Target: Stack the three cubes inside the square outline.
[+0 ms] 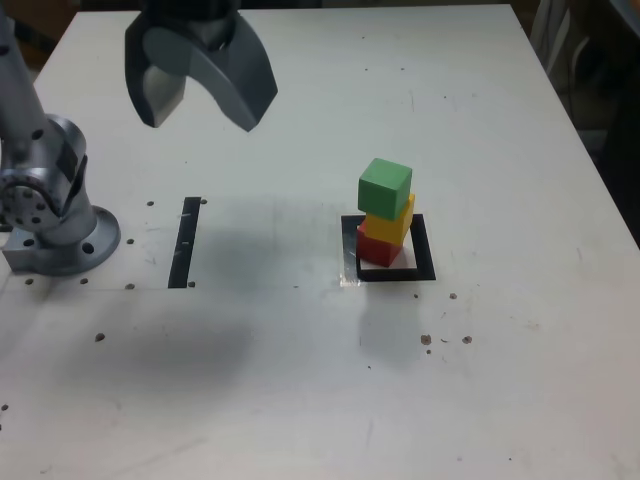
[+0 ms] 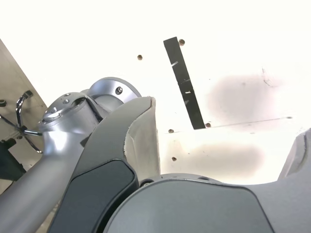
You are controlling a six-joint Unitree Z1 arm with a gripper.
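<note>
Three cubes stand stacked inside the square outline in the exterior view: the red cube at the bottom, the yellow cube on it, the green cube on top, slightly turned. My gripper hangs high at the exterior view's upper left, far from the stack, jaws open and empty. In the wrist view the gripper shows its open jaws over bare table; the cubes and the outline are out of that view.
A narrow black strip lies on the white table between the arm's base and the stack. Small screw holes dot the surface. The table's right edge runs close to a dark area.
</note>
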